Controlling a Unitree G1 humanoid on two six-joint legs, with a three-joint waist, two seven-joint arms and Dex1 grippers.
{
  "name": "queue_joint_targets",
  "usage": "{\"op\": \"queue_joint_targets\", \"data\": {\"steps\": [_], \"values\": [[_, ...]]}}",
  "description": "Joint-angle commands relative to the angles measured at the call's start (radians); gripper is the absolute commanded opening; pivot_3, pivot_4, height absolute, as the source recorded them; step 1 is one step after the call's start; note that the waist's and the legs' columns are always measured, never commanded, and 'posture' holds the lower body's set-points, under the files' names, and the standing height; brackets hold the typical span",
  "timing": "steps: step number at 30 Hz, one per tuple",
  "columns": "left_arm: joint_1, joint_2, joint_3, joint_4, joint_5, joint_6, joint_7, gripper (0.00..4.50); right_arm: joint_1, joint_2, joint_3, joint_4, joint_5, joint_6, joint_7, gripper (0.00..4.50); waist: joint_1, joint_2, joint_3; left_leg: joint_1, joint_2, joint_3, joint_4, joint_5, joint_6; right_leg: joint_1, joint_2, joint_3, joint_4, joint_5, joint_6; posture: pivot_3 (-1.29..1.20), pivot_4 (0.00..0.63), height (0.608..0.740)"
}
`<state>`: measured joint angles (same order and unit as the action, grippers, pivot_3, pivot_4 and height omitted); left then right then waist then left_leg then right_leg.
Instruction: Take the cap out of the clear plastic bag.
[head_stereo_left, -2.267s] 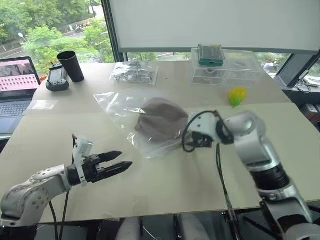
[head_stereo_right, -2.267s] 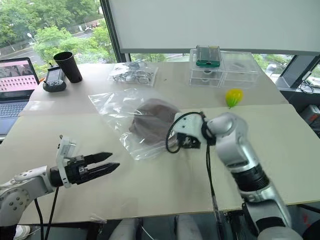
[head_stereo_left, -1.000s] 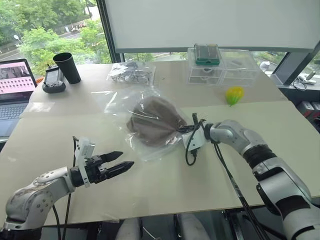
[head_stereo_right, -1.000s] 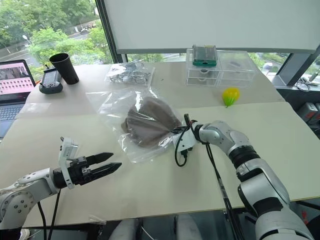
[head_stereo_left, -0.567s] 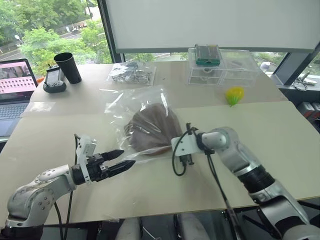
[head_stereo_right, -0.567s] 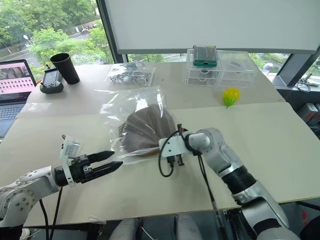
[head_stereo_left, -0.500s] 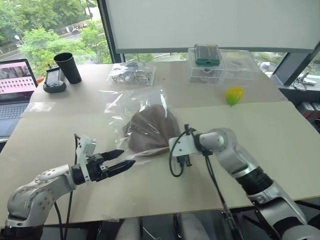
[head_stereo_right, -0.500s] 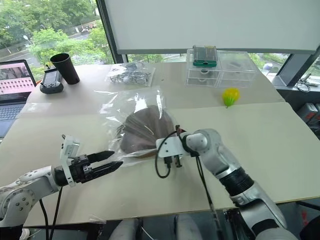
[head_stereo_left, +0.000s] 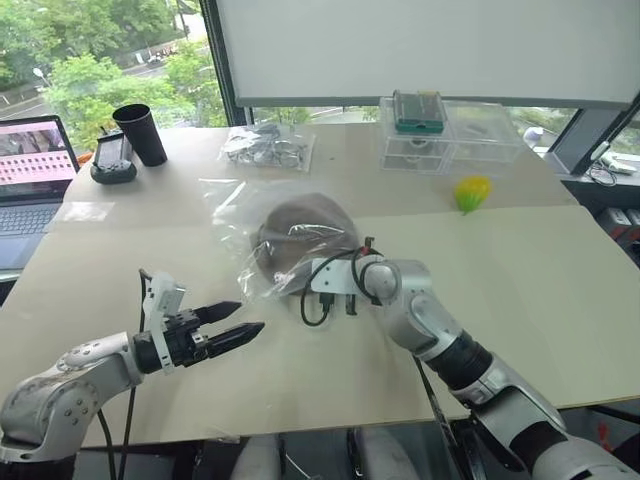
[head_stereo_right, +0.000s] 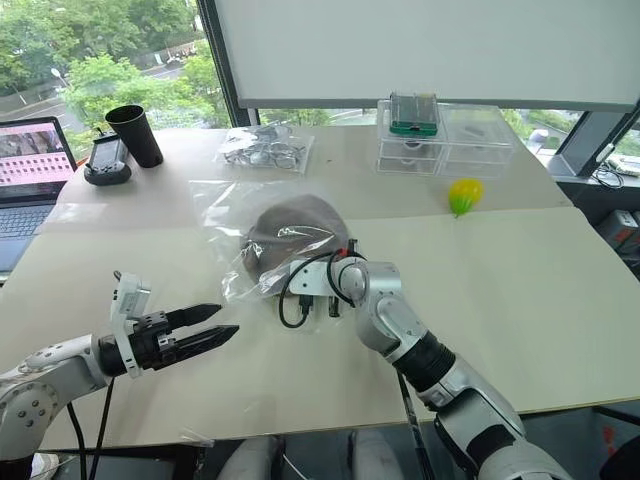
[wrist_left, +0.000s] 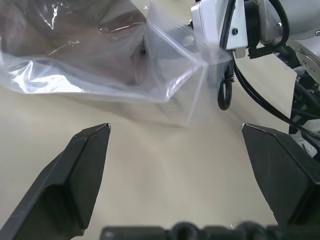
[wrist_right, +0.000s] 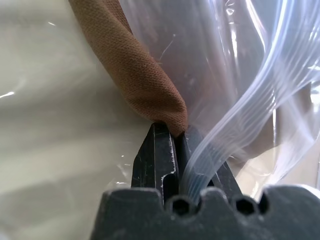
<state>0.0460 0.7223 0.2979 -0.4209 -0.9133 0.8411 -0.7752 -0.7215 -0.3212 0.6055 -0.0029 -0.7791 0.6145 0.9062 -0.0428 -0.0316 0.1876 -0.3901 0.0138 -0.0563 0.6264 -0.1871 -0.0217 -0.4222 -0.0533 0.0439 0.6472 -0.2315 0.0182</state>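
Two grippers: right gripper (wrist_right: 172, 134) pinches the cap (wrist_right: 135, 70), left gripper (head_stereo_left: 232, 321) spread.

Brown cap (head_stereo_left: 300, 238), domed, inside wrinkled clear plastic bag (head_stereo_left: 240, 205); brim edge pinched. Table centre, black cup at 10 o'clock.

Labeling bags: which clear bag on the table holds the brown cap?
The large clear plastic bag mid-table, at the right gripper, holds the cap. The smaller bag behind holds dark metallic items.

Plain brown cap (head_stereo_left: 300, 232) inside clear glossy bag (head_stereo_left: 232, 200); black cup (head_stereo_left: 141, 133); yellow-green toy (head_stereo_left: 473, 192).
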Motion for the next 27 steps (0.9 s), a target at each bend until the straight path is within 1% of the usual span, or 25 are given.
{"op": "queue_joint_targets", "data": {"steps": [1,5,9,13,15,16,18,19,20,22,27], "values": [[-0.002,0.016,0.027,-0.03,-0.022,0.003,-0.002,4.5,0.009,0.014,-0.02,-0.039,0.02,0.004,-0.006,0.02,-0.001,0.0,0.0,0.0,0.0,0.0,0.0,0.0,0.0,0.0,0.0,0.0,0.0,0.0,0.0,0.0,0.15,0.74],[-0.009,0.012,0.019,-0.027,-0.018,0.005,-0.003,4.5,0.015,0.061,-0.029,-0.09,0.064,0.033,0.015,0.02,-0.006,0.0,0.0,0.0,0.0,0.0,0.0,0.0,0.0,0.0,0.0,0.0,0.0,0.0,0.0,0.0,0.15,0.74],[-0.016,0.007,0.007,-0.019,-0.009,0.001,-0.004,4.5,0.02,0.081,-0.072,-0.186,0.143,0.098,0.087,0.02,-0.005,0.0,0.0,0.0,0.001,0.0,0.0,0.0,0.0,-0.001,0.001,0.0,0.0,0.0,0.0,0.0,0.15,0.74],[-0.022,0.003,-0.001,-0.012,-0.002,-0.003,-0.008,4.5,0.016,0.058,-0.074,-0.188,0.16,0.106,0.077,0.02,-0.003,0.0,0.0,0.0,0.001,0.0,0.0,0.0,0.0,-0.001,0.0,0.0,0.0,0.0,0.0,0.0,0.15,0.74],[-0.025,0.001,-0.004,-0.01,0.0,-0.004,-0.009,4.5,0.019,0.045,-0.084,-0.177,0.167,0.098,0.051,0.73,-0.002,0.0,0.0,0.0,0.0,0.0,0.0,0.0,0.0,-0.001,0.0,0.0,0.0,0.0,0.0,0.0,0.15,0.74],[-0.026,0.0,-0.006,-0.009,0.001,-0.004,-0.009,4.5,0.021,0.04,-0.087,-0.174,0.175,0.1,0.047,0.96,-0.001,0.0,0.0,0.0,0.0,0.0,0.0,0.0,0.0,-0.001,0.0,0.0,0.0,0.0,0.0,0.0,0.15,0.74],[-0.025,-0.001,-0.005,-0.01,0.001,-0.004,-0.009,4.5,0.023,0.022,-0.073,-0.165,0.168,0.073,0.022,1.65,-0.002,0.0,0.0,-0.001,0.0,0.0,0.0,0.0,0.0,-0.001,0.0,0.0,0.0,0.0,0.0,0.0,0.15,0.74],[-0.025,-0.001,-0.005,-0.01,0.0,-0.004,-0.009,4.5,0.023,0.013,-0.064,-0.161,0.163,0.059,0.009,1.84,-0.002,0.0,0.0,-0.001,0.0,0.0,0.0,0.0,0.0,-0.001,0.0,0.0,0.0,0.0,0.0,0.0,0.15,0.74],[-0.025,-0.001,-0.004,-0.009,0.0,-0.004,-0.011,4.5,0.021,0.008,-0.056,-0.157,0.16,0.05,-0.001,2.31,-0.002,0.0,0.0,-0.001,0.0,0.0,0.0,0.0,0.0,-0.001,0.0,0.0,0.0,0.0,0.0,0.0,0.15,0.74],[-0.023,0.0,-0.003,-0.01,0.0,-0.004,-0.011,4.5,0.025,0.006,-0.052,-0.169,0.183,0.05,0.013,2.93,-0.005,0.0,0.0,-0.001,0.001,0.0,0.0,0.0,-0.001,-0.001,0.0,0.0,0.0,0.0,0.0,0.0,0.15,0.74],[-0.014,0.005,0.007,-0.012,-0.001,-0.003,-0.013,4.5,0.035,0.016,-0.076,-0.244,0.275,0.079,0.067,2.93,-0.005,0.0,0.0,-0.001,0.001,0.0,-0.001,0.0,-0.001,-0.001,0.0,0.0,0.0,0.0,0.0,0.0,0.15,0.74]]}}
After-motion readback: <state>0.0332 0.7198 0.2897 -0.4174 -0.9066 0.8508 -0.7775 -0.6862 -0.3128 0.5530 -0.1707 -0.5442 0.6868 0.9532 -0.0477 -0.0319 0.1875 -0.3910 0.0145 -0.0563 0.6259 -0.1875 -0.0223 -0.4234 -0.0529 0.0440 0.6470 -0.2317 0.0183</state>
